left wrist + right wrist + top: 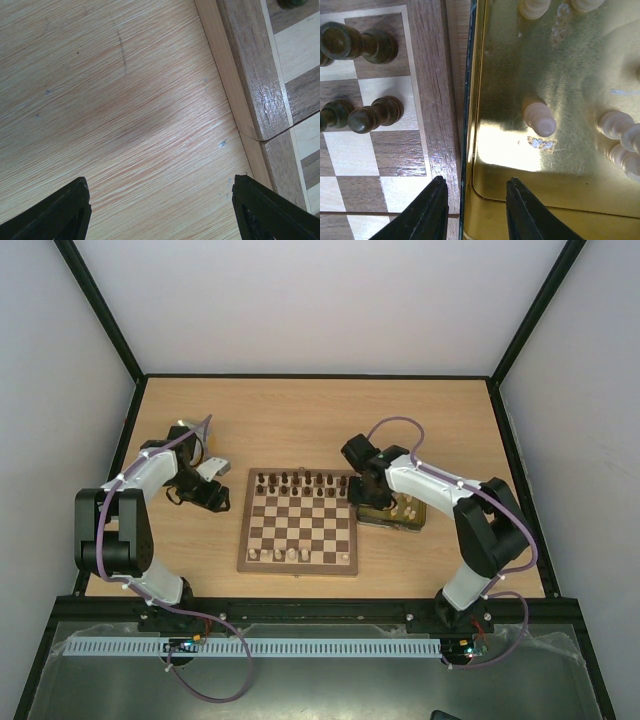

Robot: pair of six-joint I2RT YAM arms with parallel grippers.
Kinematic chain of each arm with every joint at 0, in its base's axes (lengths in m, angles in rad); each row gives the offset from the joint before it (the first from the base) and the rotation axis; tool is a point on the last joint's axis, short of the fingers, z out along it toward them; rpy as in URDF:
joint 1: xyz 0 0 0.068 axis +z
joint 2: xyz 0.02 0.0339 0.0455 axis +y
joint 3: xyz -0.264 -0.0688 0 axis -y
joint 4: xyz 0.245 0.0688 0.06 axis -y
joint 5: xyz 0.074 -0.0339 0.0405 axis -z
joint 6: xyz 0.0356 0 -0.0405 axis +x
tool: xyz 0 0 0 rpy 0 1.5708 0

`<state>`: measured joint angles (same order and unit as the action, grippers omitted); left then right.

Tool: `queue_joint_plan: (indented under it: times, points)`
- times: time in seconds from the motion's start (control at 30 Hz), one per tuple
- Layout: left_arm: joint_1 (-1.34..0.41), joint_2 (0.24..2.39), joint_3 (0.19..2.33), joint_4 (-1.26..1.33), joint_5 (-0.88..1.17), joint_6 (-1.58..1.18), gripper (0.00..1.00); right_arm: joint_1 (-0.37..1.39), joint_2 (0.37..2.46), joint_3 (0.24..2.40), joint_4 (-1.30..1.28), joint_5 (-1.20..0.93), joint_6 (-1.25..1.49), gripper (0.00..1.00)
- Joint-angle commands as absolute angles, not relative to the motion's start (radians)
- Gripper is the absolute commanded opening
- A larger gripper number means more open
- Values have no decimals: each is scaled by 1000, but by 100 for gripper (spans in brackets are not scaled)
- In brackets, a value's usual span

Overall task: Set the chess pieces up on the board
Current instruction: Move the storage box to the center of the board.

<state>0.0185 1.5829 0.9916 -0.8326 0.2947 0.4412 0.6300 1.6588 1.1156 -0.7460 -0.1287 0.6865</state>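
The board lies mid-table. Dark chess pieces fill its two far rows, and a few cream ones stand on the near row. My right gripper is open and holds nothing. It hangs over the left rim of the gold tray, one finger above the board's border. Cream pieces lie in that tray, and dark pieces stand on the board's edge squares. My left gripper is open over bare table, just left of the board's border.
The gold tray sits against the board's right side with several cream pieces in it. A pale silver tray shows behind the left arm. Black frame rails run along the table's edges.
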Motion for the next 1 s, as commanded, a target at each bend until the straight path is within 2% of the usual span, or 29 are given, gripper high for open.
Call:
queue_joint_plan:
  times: [0.0, 0.97]
  points:
    - [26, 1556, 991, -843, 299, 439, 77, 643, 1679, 1140, -735, -134, 697, 30]
    - [26, 1556, 990, -845, 296, 443, 77, 684, 1487, 895, -722, -171, 774, 20]
